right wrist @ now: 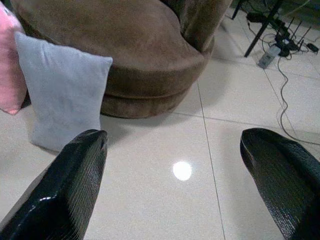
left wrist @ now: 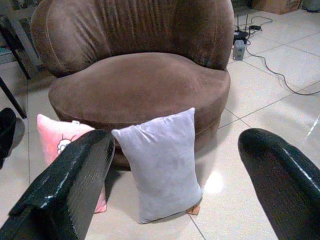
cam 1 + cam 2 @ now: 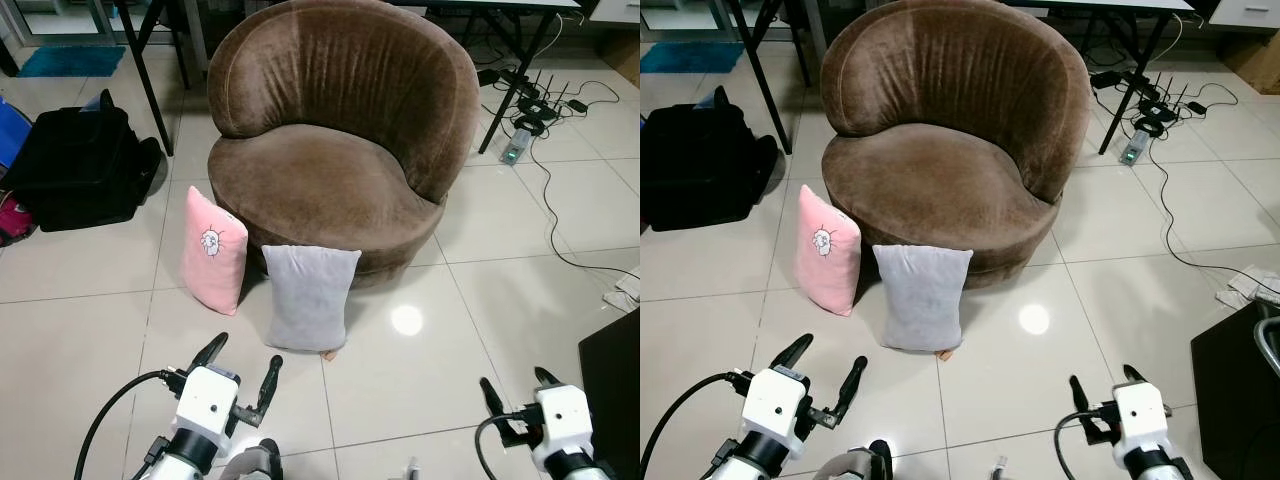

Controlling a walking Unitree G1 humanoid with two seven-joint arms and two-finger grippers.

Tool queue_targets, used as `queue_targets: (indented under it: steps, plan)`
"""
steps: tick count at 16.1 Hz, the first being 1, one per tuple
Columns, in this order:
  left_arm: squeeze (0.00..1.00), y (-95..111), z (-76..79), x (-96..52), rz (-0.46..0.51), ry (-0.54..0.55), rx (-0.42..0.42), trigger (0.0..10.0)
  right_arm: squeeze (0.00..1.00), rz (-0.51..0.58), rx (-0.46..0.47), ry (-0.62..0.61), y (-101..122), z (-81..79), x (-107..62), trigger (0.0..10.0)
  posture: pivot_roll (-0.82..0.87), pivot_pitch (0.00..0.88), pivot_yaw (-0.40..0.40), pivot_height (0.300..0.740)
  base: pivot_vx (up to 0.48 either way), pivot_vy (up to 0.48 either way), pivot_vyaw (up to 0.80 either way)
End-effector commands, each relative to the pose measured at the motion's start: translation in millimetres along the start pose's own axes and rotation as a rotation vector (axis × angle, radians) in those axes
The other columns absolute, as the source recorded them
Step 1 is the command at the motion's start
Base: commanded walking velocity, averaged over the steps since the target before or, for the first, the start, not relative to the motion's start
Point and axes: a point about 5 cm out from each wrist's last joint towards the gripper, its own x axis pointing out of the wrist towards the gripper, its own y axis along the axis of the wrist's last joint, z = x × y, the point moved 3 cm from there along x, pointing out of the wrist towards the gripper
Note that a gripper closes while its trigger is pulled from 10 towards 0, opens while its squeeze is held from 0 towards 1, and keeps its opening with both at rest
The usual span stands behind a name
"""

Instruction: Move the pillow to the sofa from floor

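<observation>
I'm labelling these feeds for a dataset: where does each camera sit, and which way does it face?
Left eye: on the head, looking down at the brown sofa; left gripper and right gripper at the bottom.
Right eye: the stereo twin, same scene.
Left wrist: faces the grey pillow between its open fingers.
Right wrist: faces tiled floor.
All four share the grey pillow and sofa.

left gripper point(image 3: 242, 368): two long black fingers, slightly curved, on a white boxy housing with a small dark dot on top
right gripper point(image 3: 515, 388): two shorter-looking black fingers on a white housing of the same kind
fingers point(image 2: 65, 187): glossy black, finely ribbed texture, rounded tips
cables: black, looping from each housing's side
arms: silver-grey below the housings
</observation>
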Motion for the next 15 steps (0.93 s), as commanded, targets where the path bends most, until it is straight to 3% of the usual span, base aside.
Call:
queue_targets:
  steps: [1, 10, 11, 12, 13, 14, 15]
  plan:
    - [1.0, 1.4, 1.6, -2.2, -0.004, -0.002, 0.008, 10.0, 0.0, -0.021, -0.006, -0.028, -3.7, 10.0, -4.5, 10.0, -0.04, 0.142, -0.042, 0.74, 0.0, 0.0, 0.0]
    - [1.0, -9.2, -2.2, -2.6, -0.038, -0.003, 0.014, 10.0, 0.0, -0.022, -0.039, -0.025, -3.1, 10.2, -4.2, 10.0, -0.04, 0.14, -0.036, 0.74, 0.475, 0.0, 0.0]
    - [1.0, -12.4, -7.8, 11.2, -0.042, -0.002, 0.014, 10.0, 0.0, -0.022, -0.04, -0.025, -3.2, 9.8, -4.0, 10.0, -0.04, 0.137, -0.035, 0.74, 0.48, 0.0, 0.0]
    - [1.0, -17.9, -23.4, 53.0, -0.064, 0.004, 0.016, 10.0, 0.0, -0.018, -0.041, -0.023, -2.9, 8.9, -3.4, 10.0, -0.04, 0.135, -0.035, 0.74, 0.48, 0.0, 0.0]
    - [1.0, -16.4, -31.3, 75.6, -0.078, 0.01, 0.016, 10.0, 0.0, -0.015, -0.042, -0.02, -2.4, 7.9, -3.0, 10.0, -0.04, 0.132, -0.034, 0.74, 0.48, 0.0, 0.0]
    - [1.0, -11.2, -37.1, 95.0, -0.085, 0.012, 0.025, 10.0, 0.0, -0.01, -0.044, -0.016, -1.3, 6.0, -2.2, 10.0, -0.04, 0.132, -0.033, 0.74, 0.465, 0.0, 0.0]
    - [1.0, -11.2, -37.1, 95.0, -0.085, 0.012, 0.025, 10.0, 0.0, -0.01, -0.044, -0.016, -1.3, 6.0, -2.2, 10.0, -0.04, 0.132, -0.033, 0.74, 0.465, 0.0, 0.0]
